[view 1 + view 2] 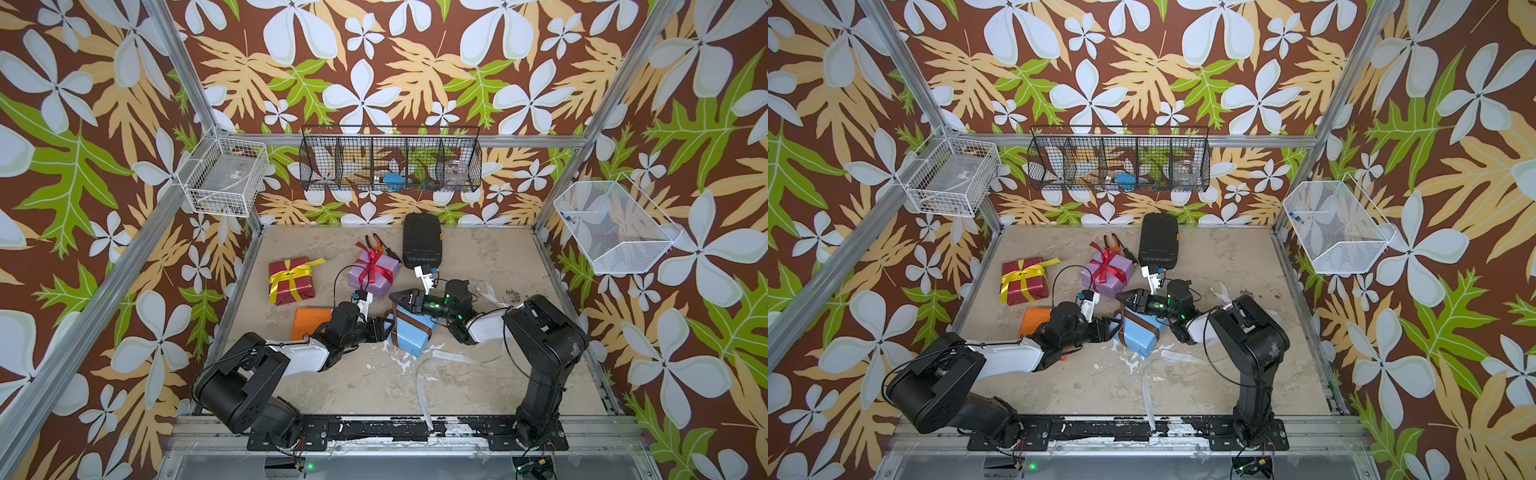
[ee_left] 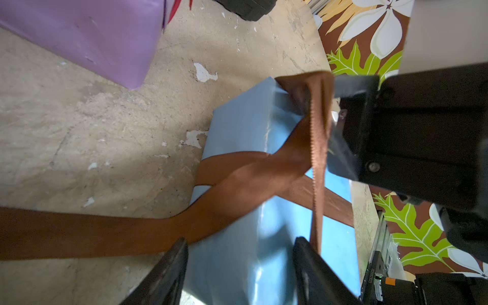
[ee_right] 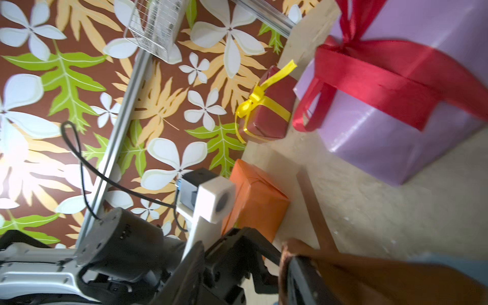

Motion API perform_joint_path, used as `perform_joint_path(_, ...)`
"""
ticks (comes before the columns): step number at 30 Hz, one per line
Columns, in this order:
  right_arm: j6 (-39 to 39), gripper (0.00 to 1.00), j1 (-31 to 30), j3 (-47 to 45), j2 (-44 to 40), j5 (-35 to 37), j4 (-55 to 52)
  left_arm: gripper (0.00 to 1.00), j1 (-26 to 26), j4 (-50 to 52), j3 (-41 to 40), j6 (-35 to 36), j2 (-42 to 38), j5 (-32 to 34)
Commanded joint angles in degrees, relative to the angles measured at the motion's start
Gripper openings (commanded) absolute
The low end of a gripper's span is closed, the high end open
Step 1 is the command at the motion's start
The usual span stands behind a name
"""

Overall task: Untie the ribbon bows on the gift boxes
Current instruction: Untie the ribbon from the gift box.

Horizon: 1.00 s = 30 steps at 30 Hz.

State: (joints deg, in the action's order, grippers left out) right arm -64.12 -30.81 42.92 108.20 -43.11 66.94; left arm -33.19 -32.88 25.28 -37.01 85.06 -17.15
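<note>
Left wrist: brown ribbon (image 2: 250,179) meets right claw (image 2: 338,118); light blue box (image 2: 245,124) beneath

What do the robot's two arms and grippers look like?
The left arm and right arm are black with bulky rounded joints and one white shell link each. The black left gripper and right gripper carry white wrist cameras with black cables. Green lights glow on the right wrist.

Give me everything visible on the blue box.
Blue box: squarish, wrapped in smooth light blue paper with a slight sheen, lying skewed at the middle front of the table. Brown ribbon crosses it; no bow loops show, and one tail trails onto the table. Left gripper, jaws apart, is at its left end. Right gripper meets the bunched ribbon at the far corner, grip unclear.
</note>
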Motion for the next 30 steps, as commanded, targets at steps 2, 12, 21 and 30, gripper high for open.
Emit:
perform_joint_path(2, 1.4, 0.49, 0.0, 1.9, -2.5, 1.4, 6.4, 0.65, -0.1, 6.4, -0.6, 1.4, 0.6, -0.6)
perform_joint_path(12, 7.6, 0.5, 1.9, 6.0, -9.9, 4.6, -1.7, 0.65, -0.1, 7.5, -2.7, 2.0, -0.6, -0.6)
perform_joint_path(21, 13.1, 0.51, 6.2, 4.3, -18.4, 8.3, -7.1, 0.65, -0.1, 7.8, -1.9, 1.7, -0.2, -0.8)
perform_joint_path(30, 17.6, 0.51, 13.3, 0.8, -24.6, 9.1, -14.1, 0.65, -0.1, 7.8, -0.9, 1.4, 1.0, -1.3)
